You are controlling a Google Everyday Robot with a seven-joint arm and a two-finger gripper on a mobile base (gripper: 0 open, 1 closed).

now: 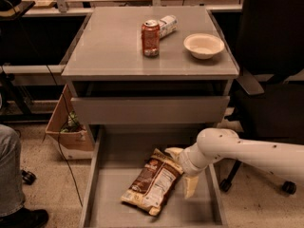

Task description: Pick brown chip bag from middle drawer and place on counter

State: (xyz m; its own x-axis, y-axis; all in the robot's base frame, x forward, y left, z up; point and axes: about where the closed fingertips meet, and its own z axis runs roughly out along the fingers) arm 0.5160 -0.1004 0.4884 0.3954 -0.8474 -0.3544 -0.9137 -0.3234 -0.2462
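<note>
The brown chip bag [153, 182] lies flat in the pulled-out middle drawer [110, 189], slanted, with its top end toward the back right. My gripper [178, 173] reaches in from the right on a white arm and sits low at the bag's upper right edge. Its cream fingers [190, 186] are spread, one by the bag's top corner and one by its right side. I cannot tell if they touch the bag. The grey counter [114, 51] is above.
On the counter stand a red soda can [150, 38], a white-labelled can [167, 25] lying behind it and a white bowl [204, 45]. A shorter drawer front [149, 109] juts out above. A cardboard box [71, 129] is left, a black office chair [273, 65] right.
</note>
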